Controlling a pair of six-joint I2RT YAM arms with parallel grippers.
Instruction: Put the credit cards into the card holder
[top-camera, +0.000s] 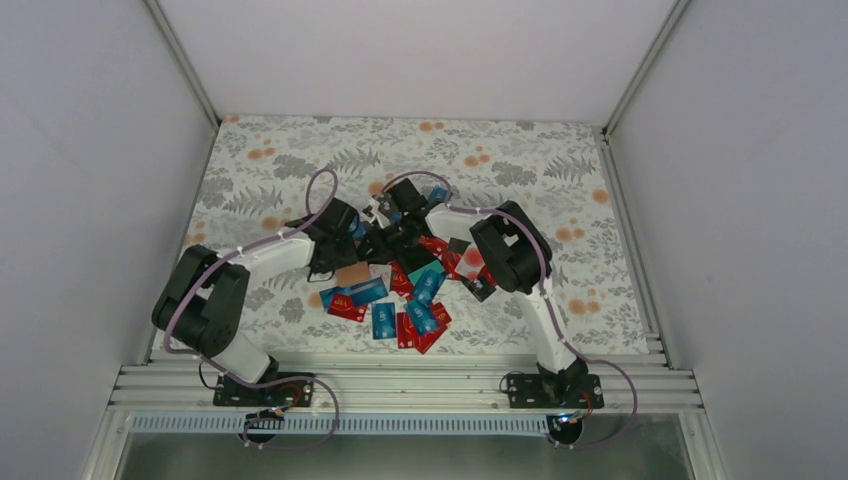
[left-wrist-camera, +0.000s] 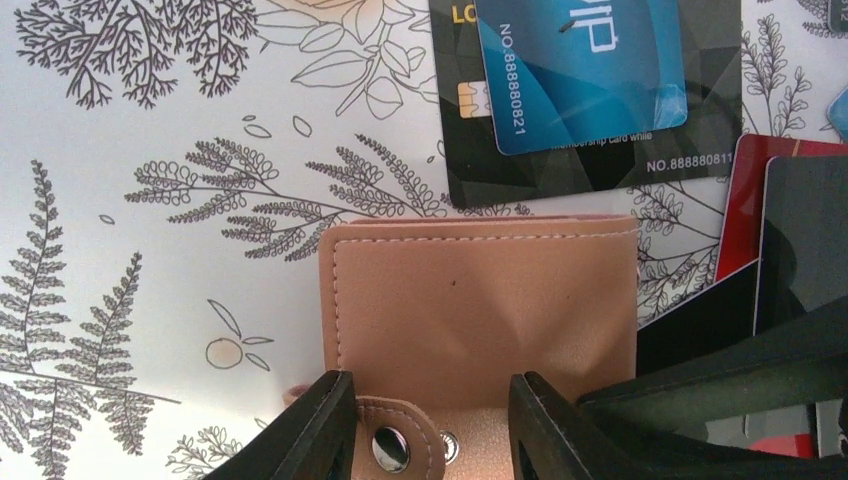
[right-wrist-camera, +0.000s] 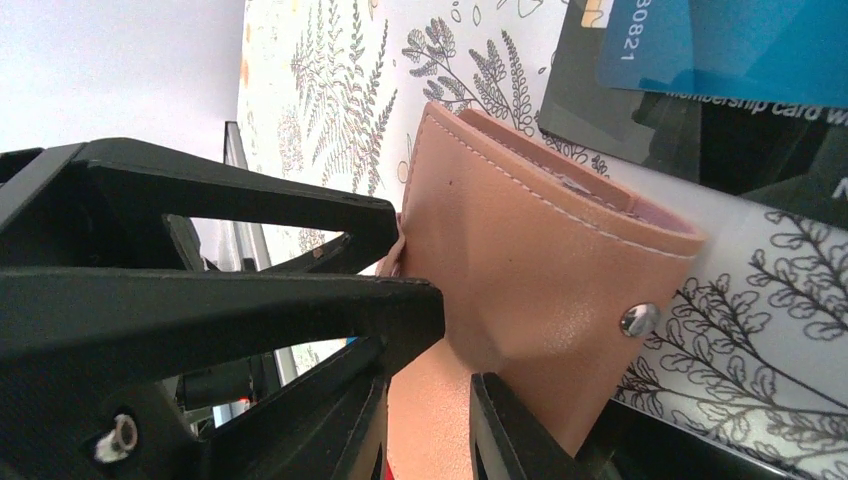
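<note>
The tan card holder (left-wrist-camera: 480, 300) is tilted up off the table in the left wrist view, its front creased and its snap flap (left-wrist-camera: 400, 440) undone. My left gripper (left-wrist-camera: 430, 395) is opening around its flap, one finger at its left edge and one pressed into its face. My right gripper (right-wrist-camera: 430, 400) is shut on a tan panel of the card holder (right-wrist-camera: 540, 270). In the top view the holder (top-camera: 352, 274) lies under both grippers, left (top-camera: 343, 255) and right (top-camera: 385, 250). A blue credit card (left-wrist-camera: 580, 70) lies on a black card (left-wrist-camera: 600, 160) beyond it.
Several blue, red and teal cards (top-camera: 383, 320) lie scattered on the fern-print tablecloth (top-camera: 300, 160) in front of and right of the holder. A red card (left-wrist-camera: 745, 200) and a dark one lie at the right. The two arms crowd together mid-table. White walls enclose the table.
</note>
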